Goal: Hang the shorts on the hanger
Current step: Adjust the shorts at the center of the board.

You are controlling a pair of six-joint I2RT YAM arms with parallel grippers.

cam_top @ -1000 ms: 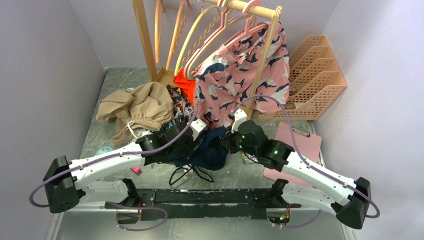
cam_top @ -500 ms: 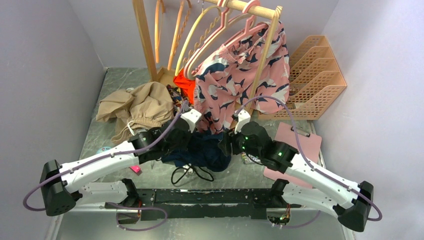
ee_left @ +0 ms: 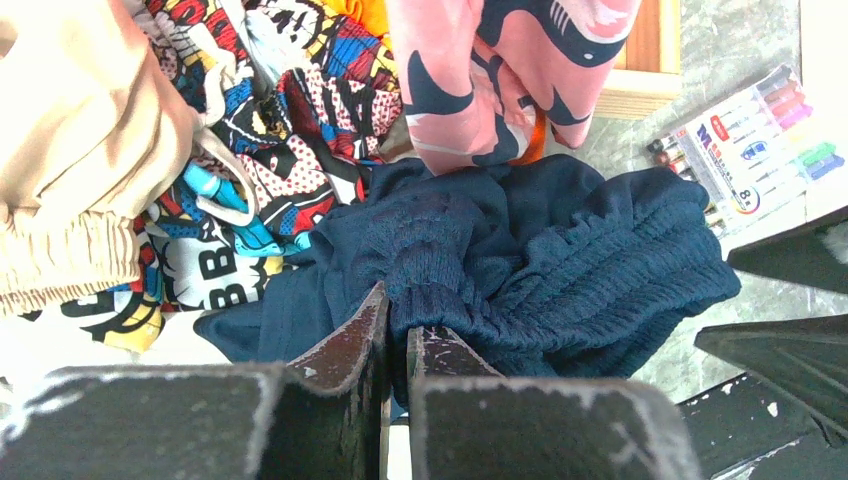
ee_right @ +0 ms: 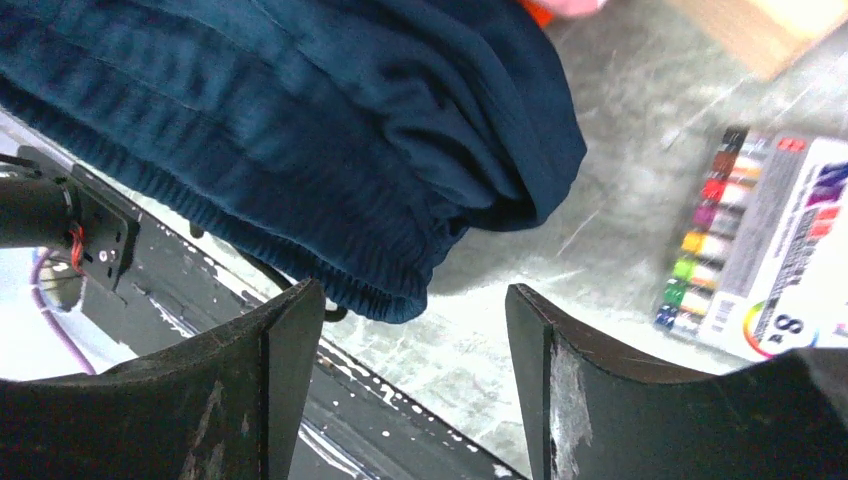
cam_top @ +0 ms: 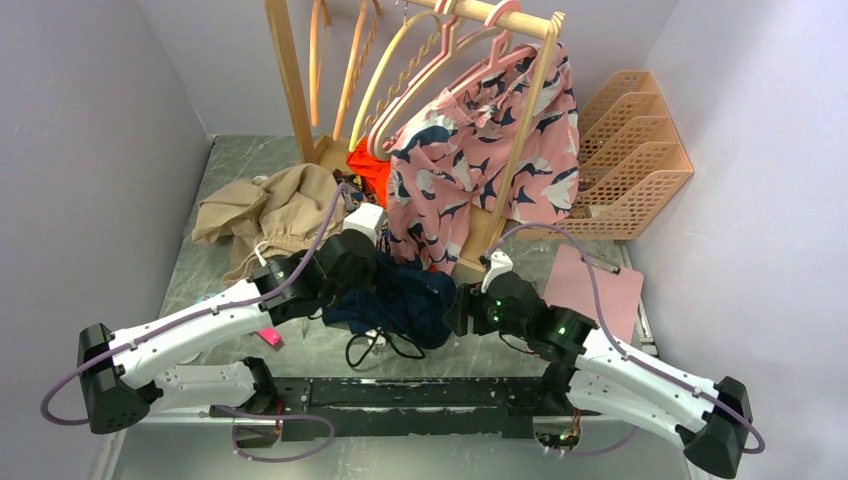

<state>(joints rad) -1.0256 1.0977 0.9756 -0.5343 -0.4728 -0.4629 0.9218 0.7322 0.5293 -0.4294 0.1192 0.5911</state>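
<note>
The navy shorts lie bunched at the table's near middle, their dark drawstring trailing toward the arm bases. My left gripper is shut on a fold of the shorts' ribbed waistband, pinched between its fingertips. My right gripper stands open just right of the shorts; the shorts' waistband hangs just beyond its fingertips without being gripped. A pale wood-coloured hanger hangs at the left end of the rack, far from both grippers.
Pink printed shorts hang on the wooden rack beside pink and yellow hangers. A tan garment and printed clothes lie left. A marker pack and pink board lie right, an orange file tray behind.
My left gripper has shut on the shorts and lifted their waistband. My right gripper has opened, let go of the shorts and drawn back toward the near right.
</note>
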